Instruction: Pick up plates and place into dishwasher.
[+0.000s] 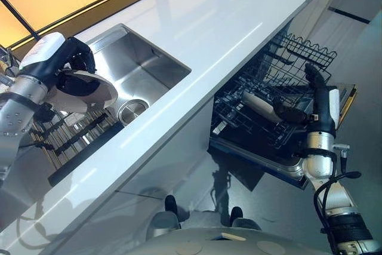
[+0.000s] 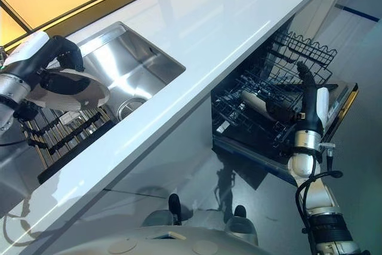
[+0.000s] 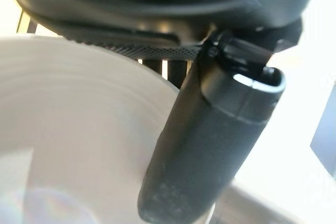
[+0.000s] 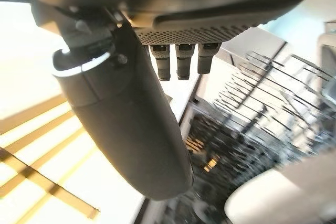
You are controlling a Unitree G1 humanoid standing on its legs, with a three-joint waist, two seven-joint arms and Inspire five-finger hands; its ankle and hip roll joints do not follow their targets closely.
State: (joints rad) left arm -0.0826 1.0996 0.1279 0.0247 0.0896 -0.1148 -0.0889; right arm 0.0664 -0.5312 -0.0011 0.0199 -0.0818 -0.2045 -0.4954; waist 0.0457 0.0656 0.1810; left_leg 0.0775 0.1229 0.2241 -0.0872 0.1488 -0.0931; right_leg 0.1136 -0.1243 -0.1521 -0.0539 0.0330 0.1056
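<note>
White plate (image 1: pixel 83 91) is gripped in the left hand (image 1: pixel 74 67), thumb curled over its rim, held above the drying rack (image 1: pixel 74 135) beside the sink (image 1: pixel 140 73). Step: pickup done, transfer pending. Next move needs carrying it across the countertop (image 1: pixel 197 46) to the open dishwasher rack (image 1: pixel 268 88). Right hand (image 1: pixel 319 97) hovers over that rack, fingers seemingly extended, holding nothing.

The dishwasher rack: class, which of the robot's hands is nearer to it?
Right. The right hand hangs over the open dishwasher rack. The left hand, far across the counter beside the sink, holds a white plate.
</note>
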